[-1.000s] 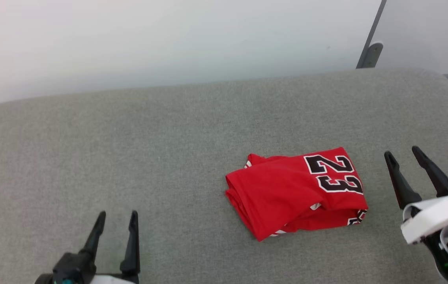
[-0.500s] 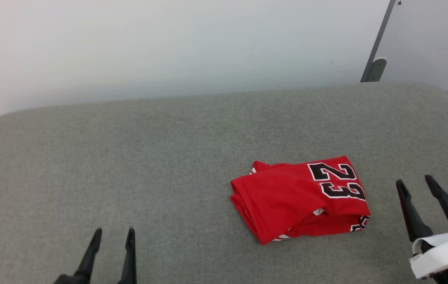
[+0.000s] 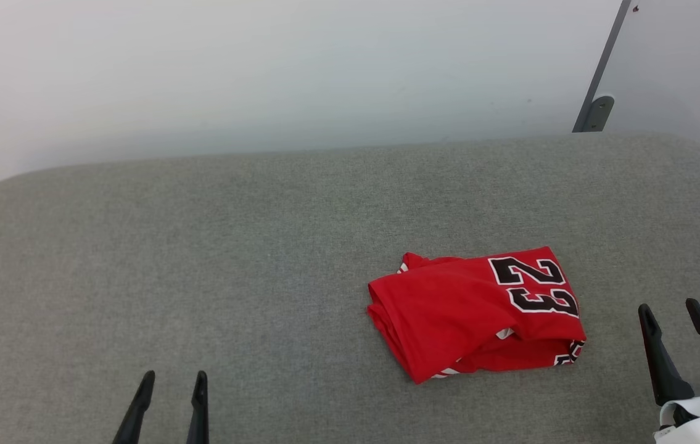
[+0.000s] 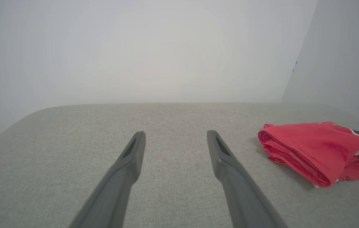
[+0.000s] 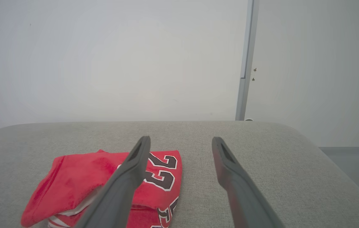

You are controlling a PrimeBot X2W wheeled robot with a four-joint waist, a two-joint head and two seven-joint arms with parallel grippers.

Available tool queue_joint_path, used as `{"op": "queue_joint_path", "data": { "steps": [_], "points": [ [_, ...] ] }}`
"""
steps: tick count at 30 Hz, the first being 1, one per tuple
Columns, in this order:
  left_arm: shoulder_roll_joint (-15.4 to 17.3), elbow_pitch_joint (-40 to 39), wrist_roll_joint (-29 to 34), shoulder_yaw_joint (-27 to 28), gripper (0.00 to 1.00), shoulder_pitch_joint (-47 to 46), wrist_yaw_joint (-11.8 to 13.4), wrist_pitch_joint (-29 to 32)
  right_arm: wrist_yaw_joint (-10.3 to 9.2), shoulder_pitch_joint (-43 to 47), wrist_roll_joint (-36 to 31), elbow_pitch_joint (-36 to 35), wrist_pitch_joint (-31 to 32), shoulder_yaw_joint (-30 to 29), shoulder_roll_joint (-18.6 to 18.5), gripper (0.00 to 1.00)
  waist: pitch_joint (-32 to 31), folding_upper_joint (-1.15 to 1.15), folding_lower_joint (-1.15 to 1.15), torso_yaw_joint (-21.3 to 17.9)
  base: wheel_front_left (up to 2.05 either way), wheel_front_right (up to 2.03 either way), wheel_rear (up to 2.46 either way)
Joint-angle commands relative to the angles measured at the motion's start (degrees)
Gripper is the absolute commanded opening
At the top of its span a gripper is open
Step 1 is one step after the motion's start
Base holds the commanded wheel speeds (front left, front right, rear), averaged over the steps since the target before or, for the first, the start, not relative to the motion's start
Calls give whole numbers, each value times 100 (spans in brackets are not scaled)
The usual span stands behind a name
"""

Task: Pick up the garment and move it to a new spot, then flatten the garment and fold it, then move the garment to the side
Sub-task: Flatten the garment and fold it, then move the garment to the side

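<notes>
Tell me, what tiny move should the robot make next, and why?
Probably just bring the right hand in to grasp the jersey. The jersey still lies bundled up, right of middle on the grey cushion, and the left hand and right hand stand open, apart from it.

The head camera sits high and looks forward and down on the cushion (image 3: 232, 246) from fairly far off, with the wall (image 3: 263, 61) along 12 o'clock. In that view the jersey (image 3: 448, 308) lies toward 4 o'clock. The left gripper (image 3: 175, 374) pokes in at 7 o'clock and the right gripper (image 3: 668, 304) at 4 o'clock, by the edge. Each wrist camera rides low and close above the cushion, facing along its own fingers at the wall. The left wrist view has the jersey at 3 o'clock. The right wrist view has it at 8 o'clock, partly behind one finger. All three views share jersey, cushion and wall. The head and right wrist views also share the grey post (image 3: 597, 112).
</notes>
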Motion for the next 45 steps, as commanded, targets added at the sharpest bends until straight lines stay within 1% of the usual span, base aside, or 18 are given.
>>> {"op": "queue_joint_path", "data": {
  "steps": [1, 13, 16, 18, 22, 27, 30, 32, 36, 40, 45],
  "points": [
    [7, -18, -12, 13, 100, 31, -11, 2, -7, 34, -23, -20, -25, -16, 6, 100, -2, 0, 0, 4, 0, 0, 0],
    [0, -42, -31, 23, 100, -26, -12, 2, -7, -14, -43, -52, -25, -4, 74, 100, 61, 0, 0, 8, 0, 0, 0],
    [-22, -44, -11, 9, 100, -102, -12, 2, -7, -196, 6, -1, 63, 63, 9, 100, 155, 0, 0, 5, 0, 0, 0],
    [-34, -53, -3, -12, 100, -192, -12, 2, -7, -374, 53, 89, 290, 127, -103, 100, 260, 0, 0, 12, 0, 0, 0],
    [-52, 1, 39, -182, 100, -472, -12, 2, -7, -867, 142, 478, 1185, 371, -425, 100, 529, 0, 0, 97, 0, 0, 0],
    [-70, 77, 48, -350, 100, -919, -12, 2, -7, -1626, 567, 864, 2434, 869, -934, 100, 859, 0, 0, 245, 0, 0, 0],
    [-78, 97, 34, -401, 100, -1131, -12, 2, -7, -2094, 1041, 969, 3211, 1129, -1166, 100, 1049, 0, 0, 311, 0, 0, 0],
    [-88, 114, 29, -449, 100, -1269, -12, 2, -7, -2362, 1340, 991, 3863, 1414, -1349, 100, 1182, 0, 0, 352, 0, 0, 0],
    [-95, 107, 46, -564, 100, -1516, -12, 2, -7, -2806, 1968, 975, 4899, 1780, -1562, 100, 1447, 0, 0, 435, 0, 0, 0],
    [-98, 137, 13, -659, 100, -1715, -12, 2, -7, -3074, 2259, 1037, 5510, 2165, -1693, 100, 1672, 0, 0, 482, 0, 0, 0],
    [-101, 194, 69, -770, 100, -1978, -12, 2, -8, -3236, 2375, 1383, 5841, 2490, -1677, 100, 1928, 0, 0, 509, 0, 0, 0]
  ]
}}
